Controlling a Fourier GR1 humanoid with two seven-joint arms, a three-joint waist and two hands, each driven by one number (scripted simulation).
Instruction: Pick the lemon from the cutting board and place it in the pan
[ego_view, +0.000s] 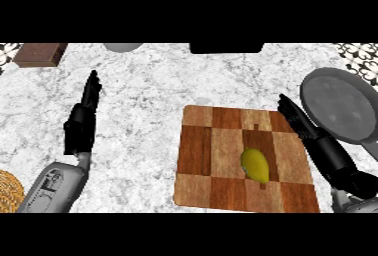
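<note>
Lemon, small yellow oval (255, 164), lies on the checkered wooden cutting board (221, 150); probably light, smooth, inclined to roll. I would grip across its middle. My right hand (310, 131), fingers straight, empty, is at its 2 o'clock; my left hand (81, 125) rests released at 9 o'clock. Round grey metal pan (341, 105) at 1 o'clock.

counter (155, 75): white-grey marble | tiles (360, 52): black-white patterned, top corners | light: even

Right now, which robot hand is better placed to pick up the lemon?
The right robot hand. It lies along the cutting board's right edge, between the lemon and the pan. The left robot hand rests open on the counter, well left of the board.
</note>
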